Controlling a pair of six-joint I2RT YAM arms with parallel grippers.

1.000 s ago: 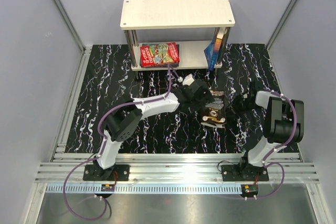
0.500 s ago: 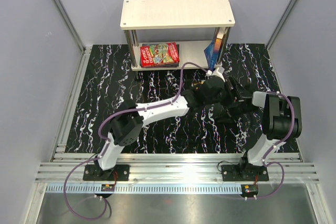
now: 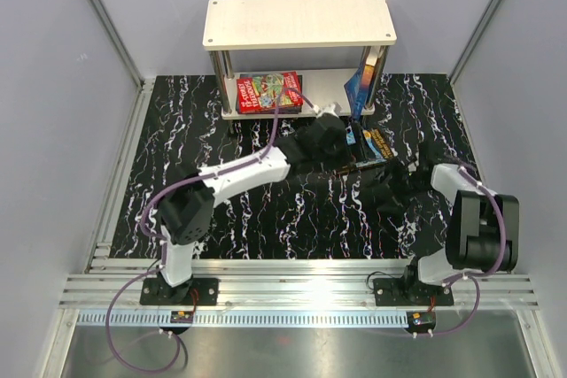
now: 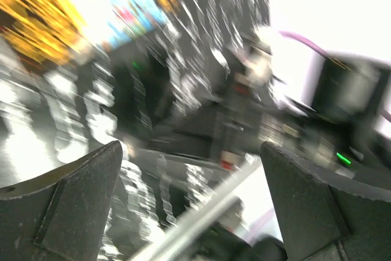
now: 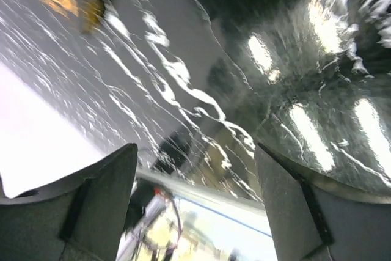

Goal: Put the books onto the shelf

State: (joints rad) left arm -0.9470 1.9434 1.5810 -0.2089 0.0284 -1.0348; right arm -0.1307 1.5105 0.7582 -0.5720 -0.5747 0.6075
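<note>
by shelf (image 3: 301,20) edge: dark book (image 3: 379,143) flat beside wide-spread left hand (image 4: 190,151)

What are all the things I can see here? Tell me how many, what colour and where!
shelf: one, cream boards on silver posts, at the back of the mat
red book: one, red, flat on the lower board, left side
blue book: one, blue, leaning at the lower board's right end
dark book: one, dark with blue and yellow, in front of the shelf's right end, between the arms
mat: one, black with white streaks, under the shelf
rails: several, silver, along the near edge
left arm: one, white and black, stretched toward the shelf
right arm: one, white and black, right side
left tool: one, black, open, empty
right tool: one, black, open, empty
</note>
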